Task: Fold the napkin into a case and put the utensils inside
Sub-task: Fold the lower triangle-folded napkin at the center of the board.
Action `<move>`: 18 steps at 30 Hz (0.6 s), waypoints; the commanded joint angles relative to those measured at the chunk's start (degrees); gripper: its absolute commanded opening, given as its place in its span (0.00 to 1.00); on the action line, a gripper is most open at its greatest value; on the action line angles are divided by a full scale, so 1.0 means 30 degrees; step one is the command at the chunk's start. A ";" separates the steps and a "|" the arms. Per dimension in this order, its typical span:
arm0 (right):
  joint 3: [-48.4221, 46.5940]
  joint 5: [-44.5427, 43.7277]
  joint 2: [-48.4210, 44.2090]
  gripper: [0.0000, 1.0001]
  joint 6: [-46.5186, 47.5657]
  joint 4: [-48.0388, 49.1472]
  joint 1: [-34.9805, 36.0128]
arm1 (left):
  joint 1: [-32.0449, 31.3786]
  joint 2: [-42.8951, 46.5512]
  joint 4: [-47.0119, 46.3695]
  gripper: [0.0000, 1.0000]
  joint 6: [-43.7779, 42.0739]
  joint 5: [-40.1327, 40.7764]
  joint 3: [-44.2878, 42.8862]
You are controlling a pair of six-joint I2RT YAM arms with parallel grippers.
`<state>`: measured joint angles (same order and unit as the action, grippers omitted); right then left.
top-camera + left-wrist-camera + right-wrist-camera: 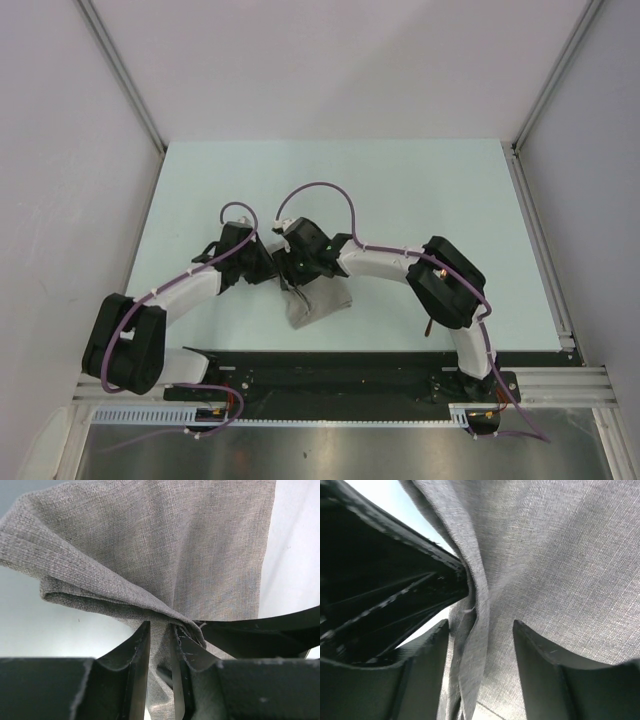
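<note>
The grey-beige napkin [318,308] is bunched and hangs in a crumpled wad below both grippers, its lower part resting on the pale table. My left gripper [266,270] is shut on a gathered fold of the napkin [175,555], with cloth pinched between its two fingers [136,675]. My right gripper [294,272] is right beside it. It is open, its fingers [540,675] standing wide on either side of a hanging fold of the napkin [560,555]. No case shape shows. The utensils are out of view, except for a thin orange-brown sliver [428,324] under the right arm's elbow, which I cannot identify.
The pale table [340,180] is bounded by white walls at the back and sides, with a metal rail [545,260] along its right edge. The black base plate [330,375] runs along the near edge. Purple cables loop above both wrists.
</note>
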<state>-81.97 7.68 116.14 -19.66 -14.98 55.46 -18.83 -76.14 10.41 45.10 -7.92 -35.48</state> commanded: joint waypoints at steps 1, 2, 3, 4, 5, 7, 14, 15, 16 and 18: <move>-0.0919 -0.1859 0.0137 0.54 0.0636 -0.0282 0.0292 | -0.0139 0.0330 -0.0280 0.27 0.0084 0.0265 -0.0652; -0.0888 -0.1887 0.0077 0.50 0.0606 -0.0250 0.0321 | -0.0139 0.0418 -0.0162 0.27 0.0025 0.0442 -0.0652; -0.0830 -0.1887 0.0019 0.48 0.0490 -0.0279 0.0292 | -0.0110 0.0564 0.0013 0.27 -0.0091 0.0676 -0.0652; -0.0829 -0.1829 -0.0011 0.45 0.0489 -0.0163 0.0321 | -0.0110 0.0855 0.0392 0.28 -0.0267 0.0939 -0.0681; -0.0829 -0.1712 -0.0040 0.42 0.0460 -0.0133 0.0321 | -0.0081 0.1090 0.0599 0.29 -0.0355 0.1464 -0.0682; -0.0859 -0.1448 -0.0011 0.37 0.0372 -0.0074 0.0263 | 0.0123 0.1791 0.1415 0.31 -0.0705 0.1877 -0.0769; -0.0829 -0.0921 0.0047 0.30 -0.0097 0.0131 0.0145 | 0.2637 0.5274 0.4758 0.55 -0.2083 0.4074 -0.0799; -0.0829 -0.0891 0.0047 0.30 -0.0155 0.0131 0.0116 | 0.2934 0.5601 0.5283 0.56 -0.2172 0.4860 -0.0770; -0.0800 -0.0920 -0.0011 0.31 -0.0243 0.0160 0.0116 | 0.3227 0.5807 0.5462 0.57 -0.2318 0.5158 -0.0711; -0.0742 -0.0862 -0.0069 0.31 -0.0360 0.0248 0.0087 | 0.4223 0.5869 0.5668 0.57 -0.2465 0.5074 -0.0653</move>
<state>-82.43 4.93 116.86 -19.75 -15.86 56.01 -10.11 -60.38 22.96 40.71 2.96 -35.83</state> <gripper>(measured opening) 0.306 0.571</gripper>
